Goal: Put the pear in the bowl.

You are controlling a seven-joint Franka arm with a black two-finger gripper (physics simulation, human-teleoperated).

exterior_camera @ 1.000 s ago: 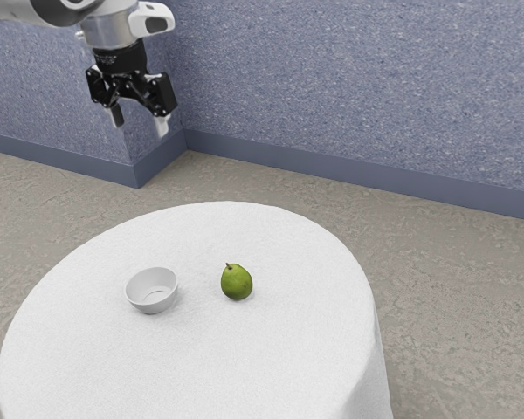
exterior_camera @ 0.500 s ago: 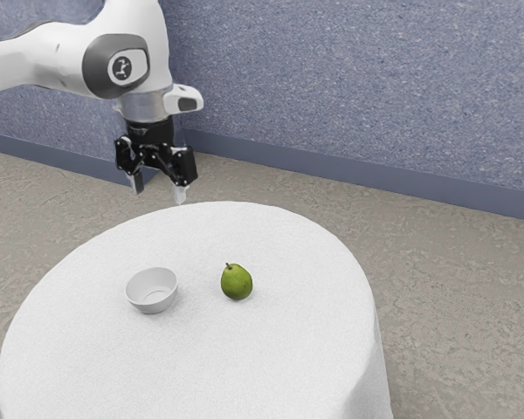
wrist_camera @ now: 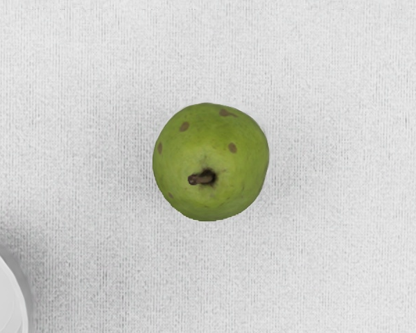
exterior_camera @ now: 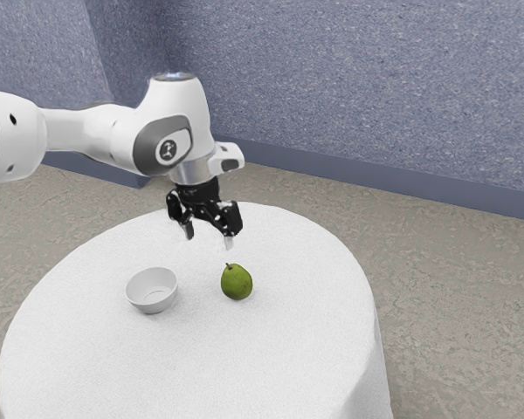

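Tool (exterior_camera: 209, 236) has dropped from upper left of the exterior frame to left of centre, spread apart, nothing held. Pear (exterior_camera: 237, 282) unmoved on tabletop (exterior_camera: 279, 358), just below mid-frame; bowl (exterior_camera: 152, 303) lower left. Looks lined up to descend and grasp

The high, distant exterior view slants down toward the table's (exterior_camera: 319, 288) far edge; the close wrist view faces straight down; both share pear (wrist_camera: 211, 152) and bowl rim (wrist_camera: 17, 298).

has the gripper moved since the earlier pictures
Yes. In the exterior view, the gripper has come down and toward the exterior view's right, closer to the pear, which has not moved on the table.
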